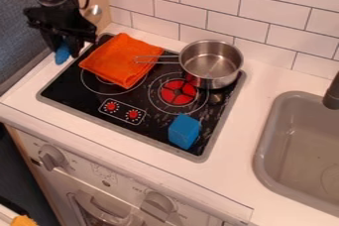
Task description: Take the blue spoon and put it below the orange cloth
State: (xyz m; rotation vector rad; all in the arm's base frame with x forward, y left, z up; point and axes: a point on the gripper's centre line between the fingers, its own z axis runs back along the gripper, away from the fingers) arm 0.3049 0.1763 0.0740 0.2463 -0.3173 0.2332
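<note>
Much of the blue spoon (61, 58) is hidden by the black gripper (63, 49), so its full length and outline are hard to make out. Its lower end shows between the fingers, which are closed on it, at the left edge of the counter (23, 87), beside the back left part of the stove (69, 95). How high it hangs I cannot tell. A shiny, rounded metal piece (94, 10) shows beyond the gripper on its right, near the wall; whether it is the spoon's other end is hidden behind the gripper. The arm is cut off by the top edge of the view. The visible blue part points down, its long axis steep and slightly tilted. It is plain bright blue, narrow, with a rounded end. The orange cloth (119, 61) lies folded and a little rumpled on the back left part of the stove, one corner pointing to the stove's back edge and another to its left edge. The steel pot (210, 66) stands by the stove's back right corner, its handle reaching left over the cloth's side. A blue block (184, 131) rests near the stove's front right corner, and the sink (291, 136) is cut off on the right.
</note>
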